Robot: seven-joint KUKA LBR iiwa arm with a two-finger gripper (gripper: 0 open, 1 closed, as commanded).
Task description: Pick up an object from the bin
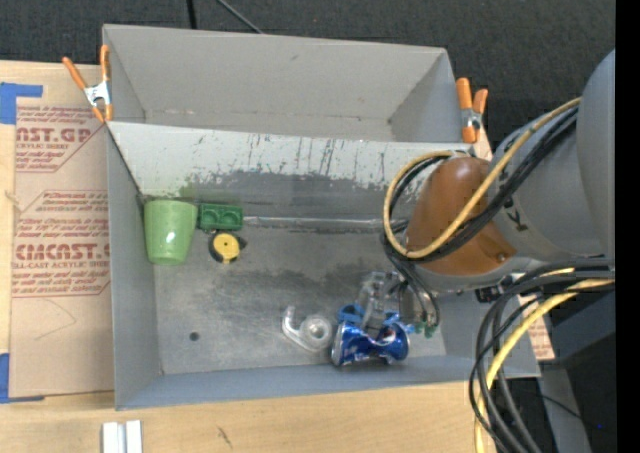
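Gripper apparently over crumpled blue can

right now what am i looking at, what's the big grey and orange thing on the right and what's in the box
This is one camera looking down into a grey metal bin from above and slightly to one side. The big grey shape with the orange cover and cables is a robot arm reaching in from the right; its job is to pick something out. Its jaws, the grasping part at its tip, are low over a crumpled blue can by the bin's near wall. Whether the can is gripped is unclear. Beside the can lies a clear plastic piece. At the left are a green cup on its side, a green toy brick and a small yellow disc.
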